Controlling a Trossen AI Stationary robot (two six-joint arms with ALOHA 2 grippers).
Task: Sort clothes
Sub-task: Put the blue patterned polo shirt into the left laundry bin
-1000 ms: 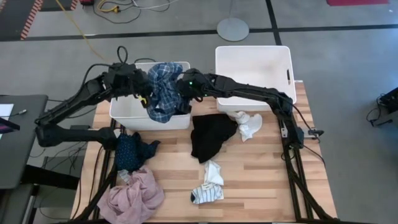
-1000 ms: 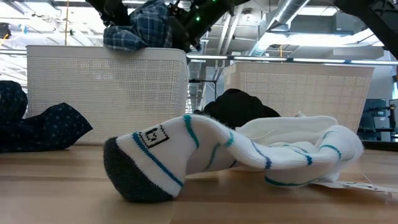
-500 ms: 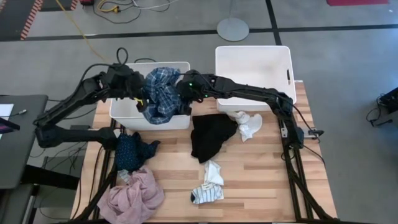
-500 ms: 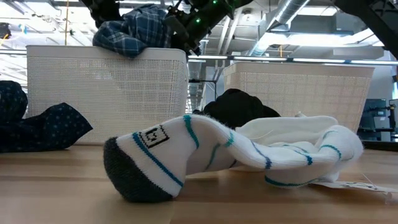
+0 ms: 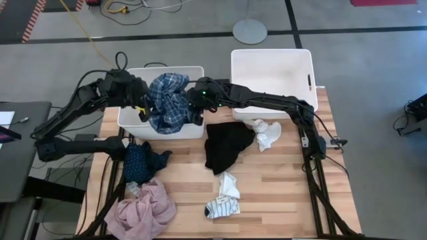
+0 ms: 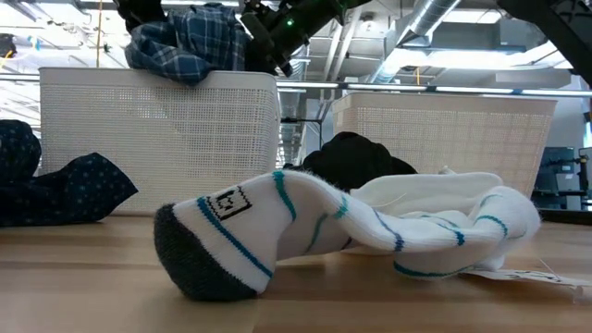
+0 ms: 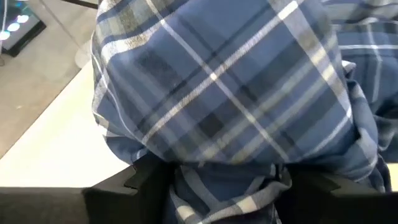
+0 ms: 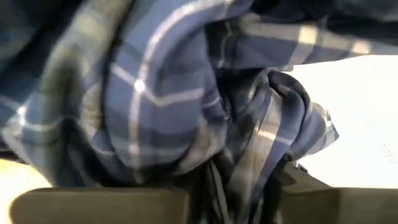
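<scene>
Two white bins sit at the far edge of a wooden table (image 5: 267, 193). The left bin (image 5: 133, 123) and the right bin (image 5: 272, 70) are side by side. A round grey base (image 5: 249, 31) and a yellow cable (image 5: 83, 33) lie on the grey floor.

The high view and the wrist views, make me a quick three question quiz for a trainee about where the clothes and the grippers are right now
1. True or false: the blue plaid garment is held over the left bin.
2. Which garment lies nearest the right bin? A: pink garment, B: white sock, C: dark navy patterned garment.
3. Fill in: the black garment lies on the ____.

Key
1. True; the left gripper and right gripper both grip it.
2. B.
3. Table.
</scene>
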